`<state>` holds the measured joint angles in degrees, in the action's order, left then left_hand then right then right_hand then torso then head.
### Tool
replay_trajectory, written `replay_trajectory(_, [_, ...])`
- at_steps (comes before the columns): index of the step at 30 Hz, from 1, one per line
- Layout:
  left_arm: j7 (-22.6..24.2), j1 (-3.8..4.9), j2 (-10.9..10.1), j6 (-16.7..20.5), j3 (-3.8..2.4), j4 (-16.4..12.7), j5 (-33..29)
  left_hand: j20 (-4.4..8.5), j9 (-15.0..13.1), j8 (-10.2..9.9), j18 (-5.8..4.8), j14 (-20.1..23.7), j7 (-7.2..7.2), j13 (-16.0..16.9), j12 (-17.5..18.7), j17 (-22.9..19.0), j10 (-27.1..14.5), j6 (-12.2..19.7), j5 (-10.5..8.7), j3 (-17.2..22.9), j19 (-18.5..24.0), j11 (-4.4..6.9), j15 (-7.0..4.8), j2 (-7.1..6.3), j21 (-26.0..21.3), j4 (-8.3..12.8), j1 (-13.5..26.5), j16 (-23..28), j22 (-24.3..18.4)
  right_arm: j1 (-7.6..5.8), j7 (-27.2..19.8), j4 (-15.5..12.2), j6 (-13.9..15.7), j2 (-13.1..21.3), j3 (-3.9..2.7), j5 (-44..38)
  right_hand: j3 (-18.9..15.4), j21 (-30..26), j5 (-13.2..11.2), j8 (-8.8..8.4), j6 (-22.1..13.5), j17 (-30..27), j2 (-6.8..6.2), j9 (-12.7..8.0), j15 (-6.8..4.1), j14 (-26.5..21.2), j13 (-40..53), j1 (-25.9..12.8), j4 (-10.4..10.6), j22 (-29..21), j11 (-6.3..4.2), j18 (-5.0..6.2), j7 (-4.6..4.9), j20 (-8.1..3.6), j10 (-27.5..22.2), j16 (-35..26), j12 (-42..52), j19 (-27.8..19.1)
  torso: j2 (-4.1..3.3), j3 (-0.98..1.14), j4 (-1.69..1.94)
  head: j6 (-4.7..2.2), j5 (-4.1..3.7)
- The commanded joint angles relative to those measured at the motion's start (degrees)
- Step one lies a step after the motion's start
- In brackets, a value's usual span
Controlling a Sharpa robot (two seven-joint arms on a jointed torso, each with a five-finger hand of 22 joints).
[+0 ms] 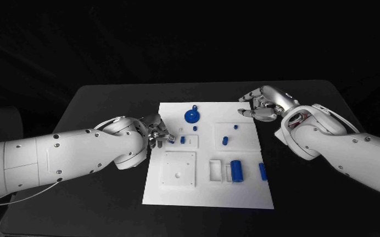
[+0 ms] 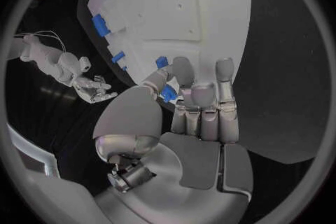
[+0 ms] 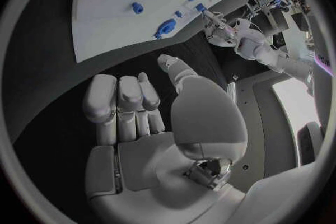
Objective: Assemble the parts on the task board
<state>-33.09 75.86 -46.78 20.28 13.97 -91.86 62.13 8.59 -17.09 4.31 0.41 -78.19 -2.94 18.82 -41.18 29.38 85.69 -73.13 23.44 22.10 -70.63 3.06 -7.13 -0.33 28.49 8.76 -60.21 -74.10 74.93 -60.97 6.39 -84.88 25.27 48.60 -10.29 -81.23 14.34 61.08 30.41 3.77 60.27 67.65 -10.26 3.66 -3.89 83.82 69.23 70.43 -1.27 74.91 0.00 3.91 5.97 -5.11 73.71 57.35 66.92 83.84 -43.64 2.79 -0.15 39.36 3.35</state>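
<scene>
Task board (image 1: pixel 207 193), a flat matte white plate, lay mid-worktop (image 1: pixel 111 97) on the black surface. Left hand (image 1: pixel 157 131), polished silver, was at the board's left edge, thumb and fingers pinching a small blue part (image 2: pixel 168 93). Right hand (image 1: pixel 261 105) hovered over the board's far right corner, fingers curled in, holding nothing. Round blue disc (image 1: pixel 193 116) stood near the board's far edge; a blue cylinder (image 1: pixel 236 170) lay in a recess toward the near edge.

- The task board (image 1: pixel 210 193) lies in the middle of the table (image 1: pixel 103 97).
- The left hand (image 1: pixel 157 131) is at the board's left edge.
- The right hand (image 1: pixel 261 104) hovers over its far right corner.
- A disc part (image 1: pixel 193 116) lies near the board's far edge.
- A cylinder part (image 1: pixel 236 170) lies toward the near right.
</scene>
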Motion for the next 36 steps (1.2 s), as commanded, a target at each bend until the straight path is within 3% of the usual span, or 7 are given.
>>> replay_trajectory(1, [0.42,-0.07,-0.33,6.57,-0.03,-0.73,-1.16,0.18,-0.29,0.39,-0.39,-1.46,5.44,0.14,-0.47,0.28,1.09,-11.97,0.23,1.87,-0.19,2.29,-0.88,0.38,0.29,1.45,-0.8,-0.38,1.22,0.04,-0.3,-0.1,-0.56,0.08,-0.02,-0.42,0.38,-0.22,0.32,-0.22,0.37,-0.01,0.15,-0.09,-0.16,-0.01,0.02,-0.57,0.0,7.96,-0.12,0.53,-0.04,0.01,-0.06,-0.31,-0.37,2.48,0.01,0.08,0.03,0.11,0.06])
replay_trajectory(12, [0.02,-0.74,-1.06,9.51,-0.03,-1.82,-1.72,0.14,-0.32,0.41,-0.29,-1.51,5.48,0.38,-0.67,0.63,1.09,-12.02,0.31,2.05,-0.07,2.34,-0.9,0.29,0.7,1.43,-0.72,-0.67,1.21,0.04,-0.22,-0.04,-0.61,0.09,-0.02,-0.42,0.38,-0.22,0.32,-0.22,0.37,-0.01,0.15,-0.09,-0.16,-0.01,0.02,-0.57,0.0,7.96,-0.12,0.53,-0.04,0.01,-0.06,-0.31,-0.37,2.48,0.05,0.11,-0.08,0.2,0.41])
replay_trajectory(36, [-1.81,-1.47,0.45,4.52,-0.01,-0.39,-0.24,0.08,-0.59,0.65,-0.24,-1.52,5.52,0.75,-1.07,1.2,1.08,-12.05,0.62,2.26,0.19,2.36,-0.83,0.26,1.23,1.77,-0.56,-1.09,1.19,0.04,-0.22,-0.08,-0.76,0.06,-0.02,-0.42,0.39,-0.26,0.47,-0.23,0.37,-0.02,0.15,-0.09,-0.16,-0.02,0.04,-0.62,-0.02,7.96,-0.12,0.53,-0.04,0.0,-0.04,-0.34,-0.35,2.48,-0.05,0.03,-0.07,0.45,0.1])
